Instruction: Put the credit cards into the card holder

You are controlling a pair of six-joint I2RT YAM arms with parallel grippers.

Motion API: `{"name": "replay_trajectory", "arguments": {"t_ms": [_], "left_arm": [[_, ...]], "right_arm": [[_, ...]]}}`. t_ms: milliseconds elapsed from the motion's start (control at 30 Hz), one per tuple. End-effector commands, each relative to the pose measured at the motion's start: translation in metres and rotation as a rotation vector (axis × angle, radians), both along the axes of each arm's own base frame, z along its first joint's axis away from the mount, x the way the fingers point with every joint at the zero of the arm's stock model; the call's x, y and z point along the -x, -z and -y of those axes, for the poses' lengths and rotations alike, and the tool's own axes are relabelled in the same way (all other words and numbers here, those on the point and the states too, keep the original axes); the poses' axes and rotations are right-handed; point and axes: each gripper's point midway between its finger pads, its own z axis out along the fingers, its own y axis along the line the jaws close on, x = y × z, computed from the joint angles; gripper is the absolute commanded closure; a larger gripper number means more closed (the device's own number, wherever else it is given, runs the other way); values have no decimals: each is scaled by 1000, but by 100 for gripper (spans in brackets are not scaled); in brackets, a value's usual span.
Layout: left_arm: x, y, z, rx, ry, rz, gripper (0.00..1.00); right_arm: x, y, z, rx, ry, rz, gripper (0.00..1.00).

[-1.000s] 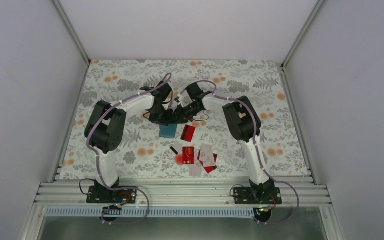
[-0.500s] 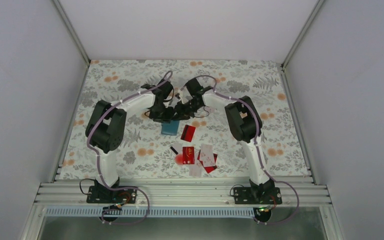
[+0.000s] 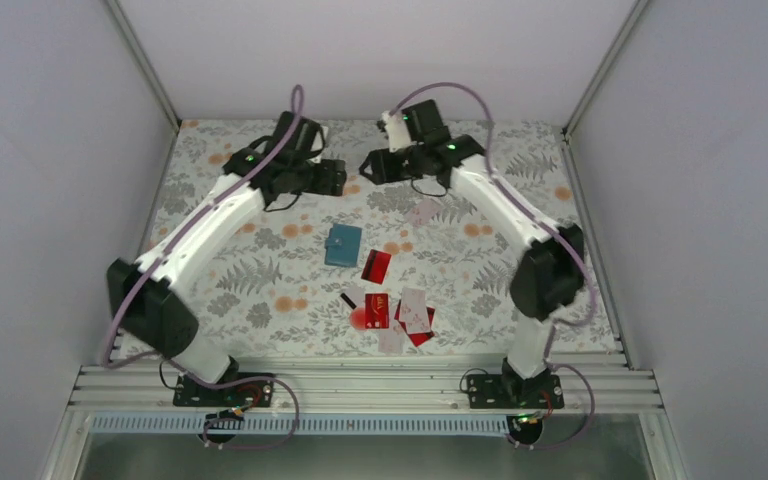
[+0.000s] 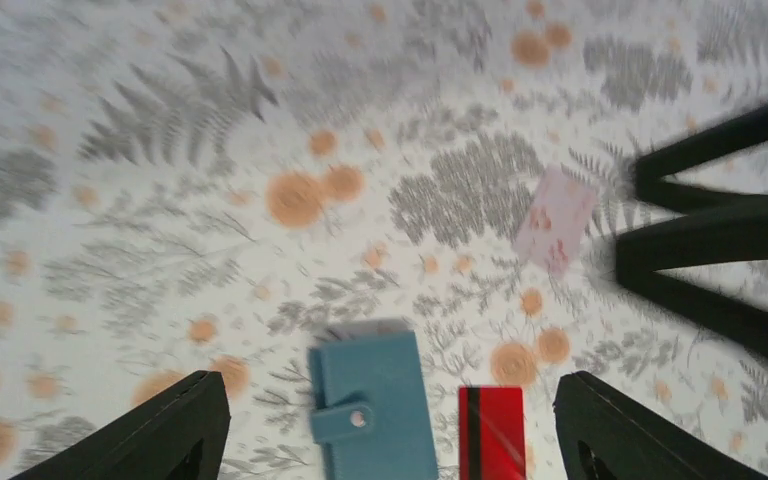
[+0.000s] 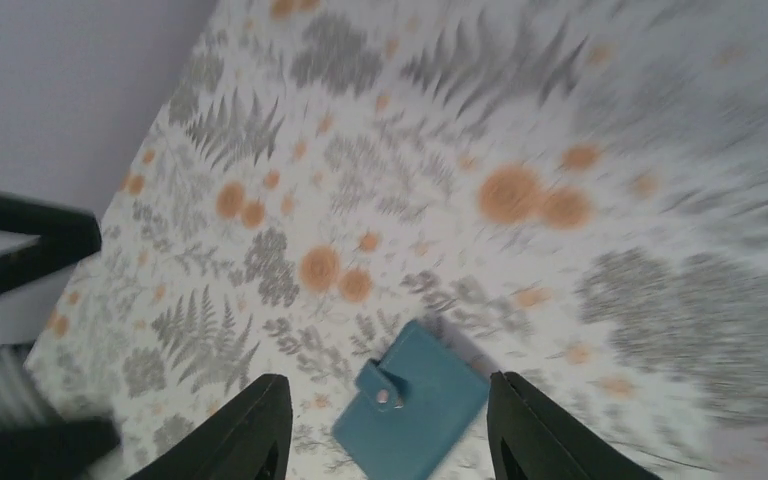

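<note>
Teal-blue and fastened by its snap tab, the card holder (image 3: 343, 245) is lying flat near the middle of the table (image 3: 240, 275), which is wearing a fern-and-orange-dot pattern. A thin pale edge is showing along the holder's far side in both wrist views. The credit cards are lying outside it. One red card (image 3: 376, 265) with a black stripe is sitting just to the right of the holder, slightly nearer and narrowly apart from it. One pale pink card (image 3: 423, 211) is lying alone, farther to the right and on the far side. The rest are lying in a loose heap (image 3: 415, 310) nearer the arm bases, with red and white ones overlapping. A small black piece (image 3: 348, 299) and a round red blob (image 3: 360, 318) are sitting at the left side of that heap. The left hand (image 3: 332, 178) is hovering above the table on the far side of the holder, its fingers (image 4: 175, 435) standing wide apart and gripping nothing. The right hand (image 3: 372, 166) is hanging just to its right, facing it, its fingers (image 5: 245, 430) also parted and holding nothing.
</note>
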Motion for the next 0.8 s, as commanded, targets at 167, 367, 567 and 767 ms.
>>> {"name": "replay_trajectory", "arguments": {"t_ms": [167,367,567,767], "left_arm": [[-11,-79,-88,-84,-196,522,9],[-3,-33,-144,-235,-326,642,0],[10,22,-175,-272,-309,742,0],[18,75,-201,-262,-291,771,0]], "right_arm": [[8,-124,114,165,314,700,25],[10,-104,168,316,501,750,13],[22,-48,219,347,606,766,1],[29,27,252,377,559,717,1]]}}
